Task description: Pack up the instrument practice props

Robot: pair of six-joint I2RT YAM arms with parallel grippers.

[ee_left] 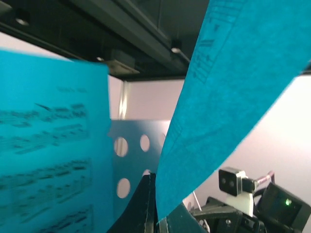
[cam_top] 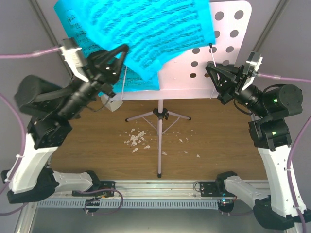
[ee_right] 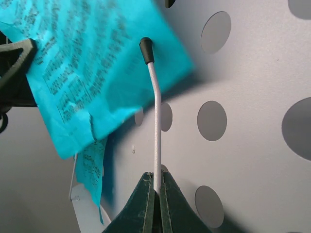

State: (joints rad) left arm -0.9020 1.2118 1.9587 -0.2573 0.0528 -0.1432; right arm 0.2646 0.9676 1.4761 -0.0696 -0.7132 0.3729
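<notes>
Music stand (cam_top: 159, 112): upright on its tripod at the middle of the brown tabletop (cam_top: 92, 141). Its perforated desk (cam_top: 180, 80) sits at the far side, above the legs, tilted towards the arms.

Sheet-music pages (cam_top: 141, 29): cyan with black notes, lying over the left and centre of the desk. Top view: one page lifts away from the desk at its lower left corner. Left wrist view: that page (ee_left: 233, 97) curves up to the right, and another page (ee_left: 48, 145) lies flat against the desk (ee_left: 129, 126) on the left.

Left pincer (cam_top: 122, 50): jaws closed flat on the lower edge of the lifted cyan page. Left wrist view confirms it: the page edge runs down into the closed fingertips (ee_left: 148, 208).

Right pincer (cam_top: 211, 68): at the right part of the desk, jaws clamped on the thin white page-retainer wire (cam_top: 212, 54). Right wrist view: the wire (ee_right: 156, 136) rises out of the closed fingertips (ee_right: 143, 204), bends left, and ends in a black tip over the corner of a cyan page (ee_right: 97, 73).

Crumbs (cam_top: 137, 140): small white bits scattered on the tabletop, left of the stand's pole.

White object (cam_top: 112, 103): just under the desk's lower left corner, partly hidden by the left arm. I cannot tell what it is.
</notes>
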